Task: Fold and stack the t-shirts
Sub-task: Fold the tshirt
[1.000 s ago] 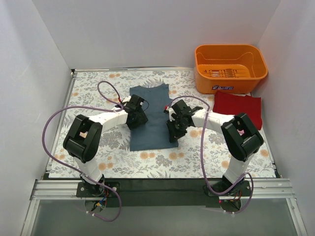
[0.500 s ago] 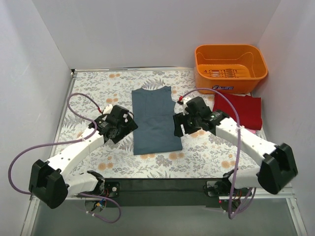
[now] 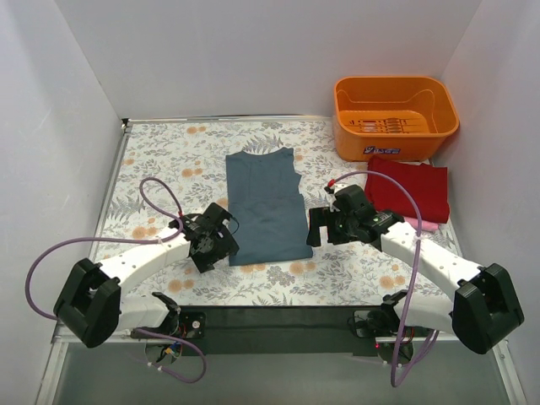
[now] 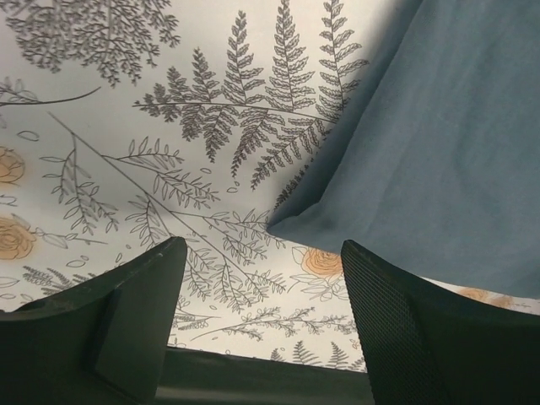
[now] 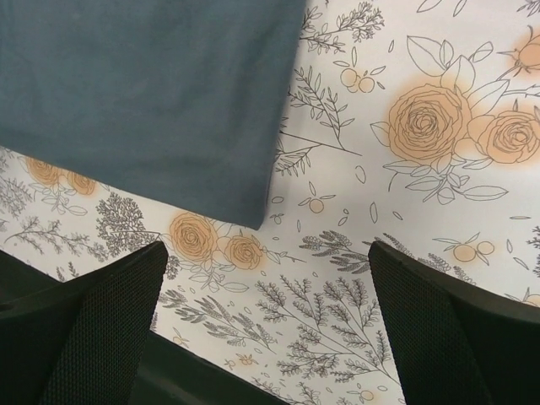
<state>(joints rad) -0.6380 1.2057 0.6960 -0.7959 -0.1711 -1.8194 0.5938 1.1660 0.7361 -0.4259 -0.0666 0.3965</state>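
The slate blue-grey t-shirt (image 3: 266, 207) lies flat on the floral tablecloth, folded lengthwise into a narrow strip with its collar at the far end. My left gripper (image 3: 221, 245) hovers open beside its near left corner, and that corner (image 4: 291, 221) shows just beyond the fingers (image 4: 148, 295). My right gripper (image 3: 315, 228) is open beside the near right corner (image 5: 253, 215), with nothing between its jaws. A folded dark red t-shirt (image 3: 407, 187) rests at the right, with a pink t-shirt's edge (image 3: 426, 225) peeking out beneath it.
An orange plastic basket (image 3: 395, 114) stands at the back right, just beyond the red shirt. White walls close in the table on the left, back and right. Purple cables loop off both arms. The table's dark near edge (image 4: 253, 380) lies just behind my grippers.
The left arm pulled back from the left edge of the blue-grey shirt to its near left corner, and the right arm rose and moved a little to the right. Both grippers opened, and the shirt now lies smooth and straight.
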